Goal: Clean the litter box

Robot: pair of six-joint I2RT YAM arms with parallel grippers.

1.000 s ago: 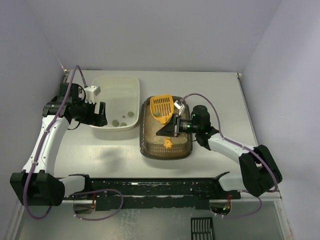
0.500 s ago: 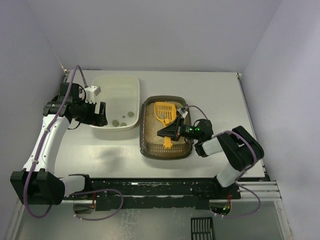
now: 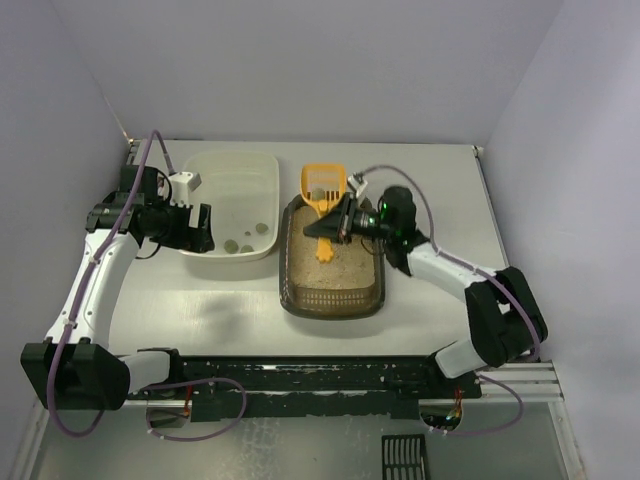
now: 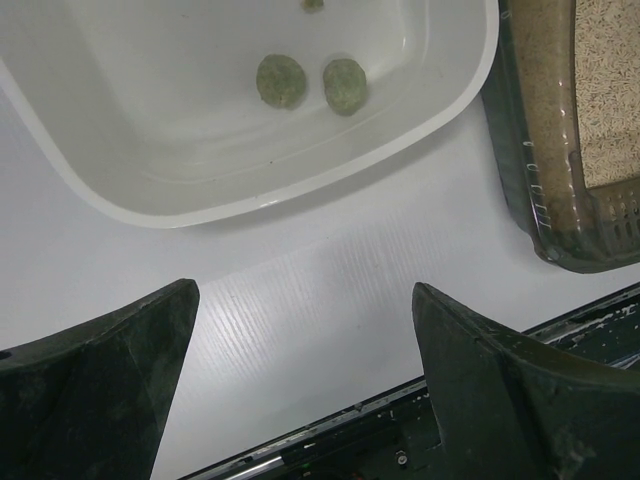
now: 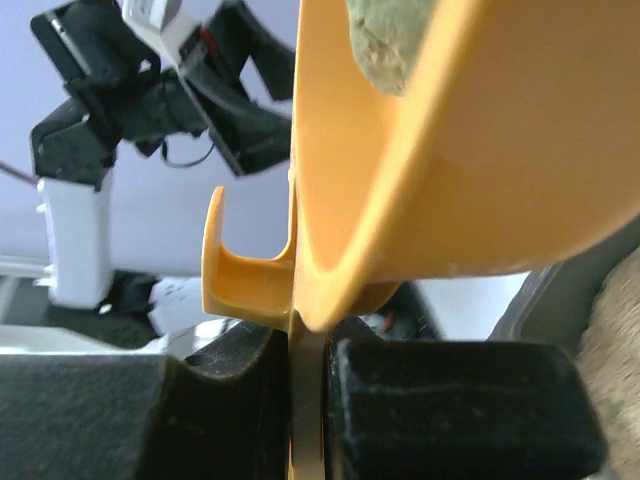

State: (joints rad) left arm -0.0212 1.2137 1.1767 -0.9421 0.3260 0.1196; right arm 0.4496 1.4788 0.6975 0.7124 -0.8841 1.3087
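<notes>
Right gripper (image 3: 335,228) outstretched — scoop (image 3: 323,184) clamped aloft

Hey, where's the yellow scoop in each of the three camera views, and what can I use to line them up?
Top external: the scoop is in the centre, its head over the litter box's far rim.
Left wrist: not in it.
Right wrist: it fills the upper right, with a clump inside.
Shared landmark: the litter box, at the right edge of the left wrist view and low right in the right wrist view.
</notes>
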